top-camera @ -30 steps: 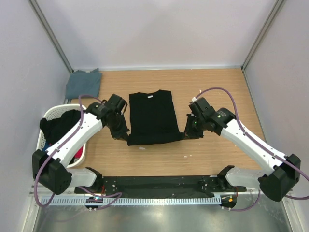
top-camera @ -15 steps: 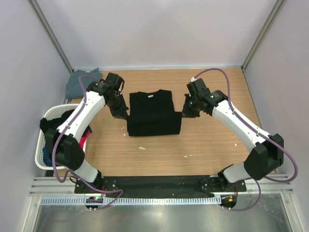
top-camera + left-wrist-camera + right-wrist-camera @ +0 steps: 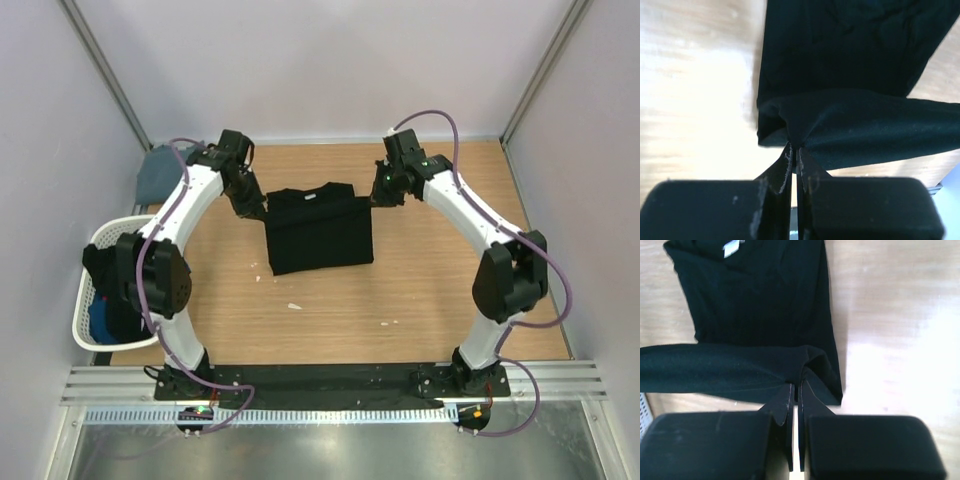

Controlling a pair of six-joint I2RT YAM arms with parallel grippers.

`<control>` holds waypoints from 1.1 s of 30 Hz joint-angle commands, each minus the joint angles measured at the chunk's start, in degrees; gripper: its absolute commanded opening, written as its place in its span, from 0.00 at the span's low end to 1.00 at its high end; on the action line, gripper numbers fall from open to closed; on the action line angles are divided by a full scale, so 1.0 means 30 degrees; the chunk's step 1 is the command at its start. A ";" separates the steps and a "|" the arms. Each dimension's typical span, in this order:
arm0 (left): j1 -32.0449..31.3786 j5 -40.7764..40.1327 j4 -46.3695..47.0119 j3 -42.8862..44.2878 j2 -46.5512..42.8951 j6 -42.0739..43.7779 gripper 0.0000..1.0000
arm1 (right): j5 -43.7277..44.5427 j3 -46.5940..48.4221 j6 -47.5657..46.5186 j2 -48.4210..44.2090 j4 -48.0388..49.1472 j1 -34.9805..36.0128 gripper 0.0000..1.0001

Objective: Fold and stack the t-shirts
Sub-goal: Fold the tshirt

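Your wrist cameras show the left gripper (image 3: 794,150) and right gripper (image 3: 796,387) each pinched tight on a corner of the black shirt (image 3: 318,232). Only the overhead view shows you the shirt lying mid-way across the table (image 3: 430,290).

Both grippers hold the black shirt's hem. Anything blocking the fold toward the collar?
Nothing visible. Left gripper and right gripper are shut on corners of the black shirt; the cloth ahead is bare to the collar. The grey-blue shirt lies off at the far-left corner.
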 commanded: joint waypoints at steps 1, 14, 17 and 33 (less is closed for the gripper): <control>0.0833 -0.0158 0.1098 0.1333 0.1255 0.0885 0.00 | 0.0012 0.2000 -0.1278 0.1543 0.0889 -0.0710 0.01; 0.1624 -0.0272 0.4439 0.4850 0.6356 0.0769 0.00 | -0.1335 0.6223 -0.1865 0.8312 0.4810 -0.2059 0.01; 0.1859 -0.0161 0.5959 0.5142 0.7118 0.0768 0.09 | -0.1628 0.7626 -0.1836 0.9777 0.5197 -0.2177 0.01; -0.0012 -0.2530 0.6340 0.6644 0.3785 0.2290 0.82 | -0.4352 0.9508 -0.2043 0.8346 0.6016 -0.2295 0.76</control>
